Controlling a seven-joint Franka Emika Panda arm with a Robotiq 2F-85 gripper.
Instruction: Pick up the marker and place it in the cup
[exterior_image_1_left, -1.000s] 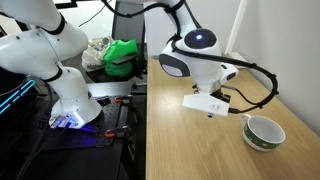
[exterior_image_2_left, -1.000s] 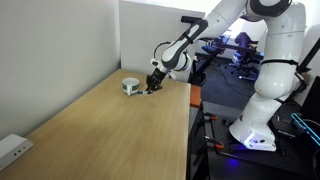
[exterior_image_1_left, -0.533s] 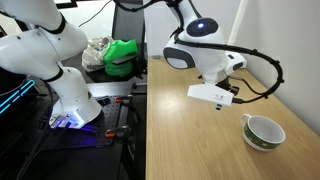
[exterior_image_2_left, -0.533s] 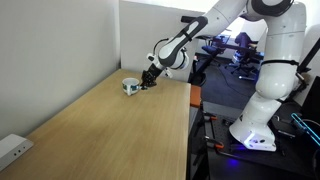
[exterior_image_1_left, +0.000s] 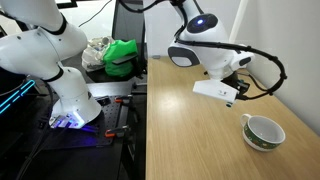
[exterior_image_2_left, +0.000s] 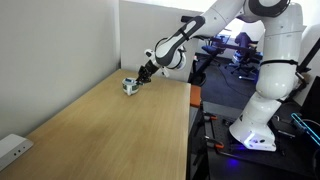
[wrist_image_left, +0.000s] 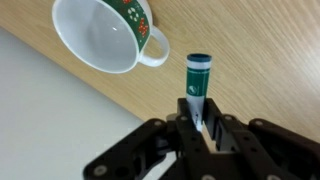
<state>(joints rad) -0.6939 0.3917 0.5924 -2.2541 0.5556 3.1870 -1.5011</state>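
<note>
- the marker (wrist_image_left: 197, 84) is gripped by its pale end between the fingers (wrist_image_left: 186, 122) of the gripper (wrist_image_left: 200, 122), which is closed narrowly on it.
- the cup (wrist_image_left: 100, 40) is seen on the wooden table (wrist_image_left: 270, 60), beside the marker but apart from it.
- in an exterior view the gripper (exterior_image_1_left: 240, 95) appears raised above the table.

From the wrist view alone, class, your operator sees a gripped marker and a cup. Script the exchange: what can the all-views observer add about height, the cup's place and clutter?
Operator: How high am I?
Observer: In an exterior view the gripper hangs clear above the table.
Operator: Where is the cup?
Observer: In an exterior view the cup stands at the table end by the wall.
Operator: Any clutter?
Observer: A green bundle lies beyond the table's edge.
</note>
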